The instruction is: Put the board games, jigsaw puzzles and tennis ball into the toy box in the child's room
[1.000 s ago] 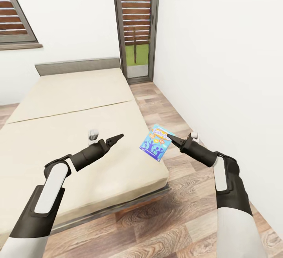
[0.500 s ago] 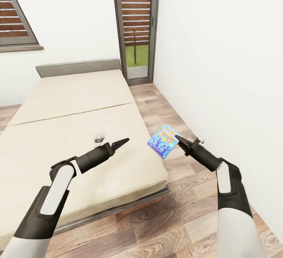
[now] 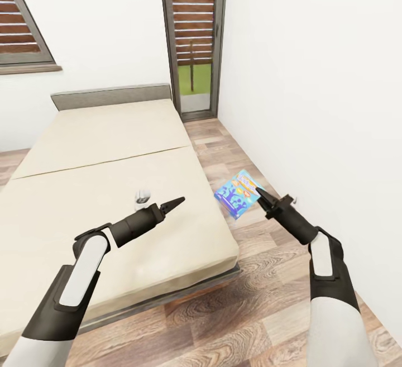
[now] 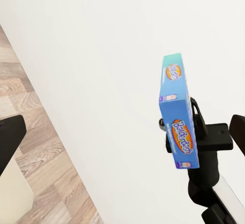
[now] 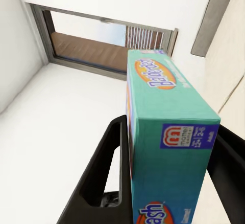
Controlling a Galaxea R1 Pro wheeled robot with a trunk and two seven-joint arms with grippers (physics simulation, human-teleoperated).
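Observation:
A blue cartoon-printed board game (image 3: 237, 193) hangs tilted in the air just past the right edge of the bed (image 3: 100, 188), above the wood floor. My right gripper (image 3: 257, 192) is shut on its edge. In the right wrist view the box (image 5: 171, 157) sits clamped between the two dark fingers (image 5: 97, 178). The left wrist view shows the same box (image 4: 176, 116) edge-on against the white wall. My left gripper (image 3: 177, 203) hovers over the beige mattress, open and with nothing in it.
A white wall (image 3: 312, 87) runs close along the right, leaving a narrow strip of wood-plank floor (image 3: 240, 155) beside the bed. A dark-framed slatted glass door (image 3: 192, 37) stands at the far end, and the grey headboard (image 3: 109, 96) lies against the back wall.
My right gripper has carried the blue board game to the right and slightly up, off the mattress edge. The left arm has barely moved; the view shifted a little early on.

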